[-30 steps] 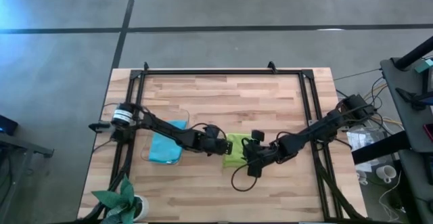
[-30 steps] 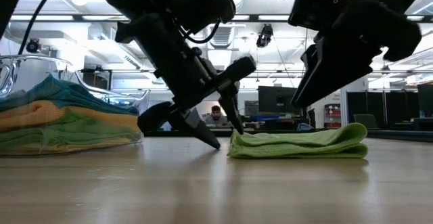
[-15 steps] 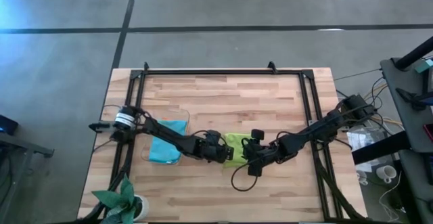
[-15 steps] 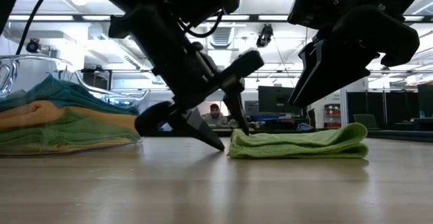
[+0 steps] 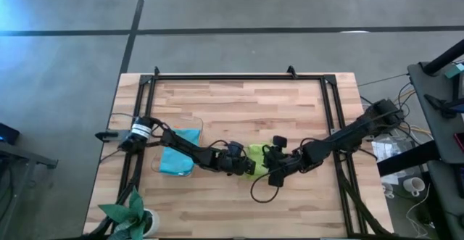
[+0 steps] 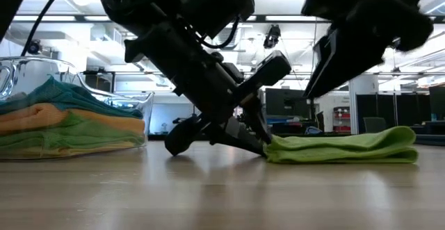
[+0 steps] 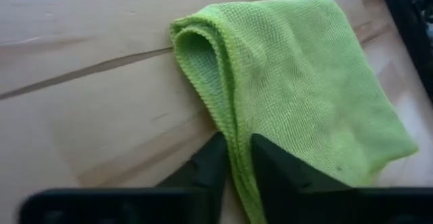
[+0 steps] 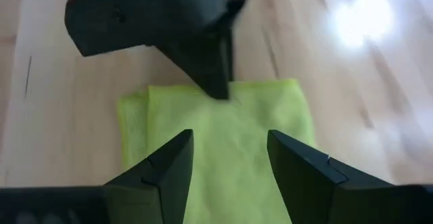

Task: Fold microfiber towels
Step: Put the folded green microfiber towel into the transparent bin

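Observation:
A lime green towel point(image 5: 257, 154), folded over, lies flat on the wooden table near its middle; the low view shows it as a flat pad point(image 6: 341, 149). My left gripper point(image 7: 235, 155) is down at the towel's left end point(image 6: 261, 145) and shut on it. My right gripper point(image 8: 226, 158) hovers open above the towel's right part point(image 6: 327, 63), with the cloth below the gap and not touched. More towels lie stacked in a clear container point(image 5: 177, 153) on the left. My left gripper pinches the thick folded edge point(image 7: 233, 132) at the lime green towel's left end between its two fingers, several layers together. The fingers point(image 6: 243, 138) come in low and slanting from the table's left. The towel rests flat on the table.
The clear container point(image 6: 62, 126) holds blue, orange-yellow and green cloths in a pile. A potted plant point(image 5: 130, 214) stands at the near left corner. A black frame rail point(image 5: 239, 77) runs round the table. Bare wood lies near and far of the towel.
My left gripper has gone toward the table's right edge, tipped lower and shut on the towel's left end. The lime green towel has slid along the table toward the right, staying folded. My right gripper has stayed nearly in place above it.

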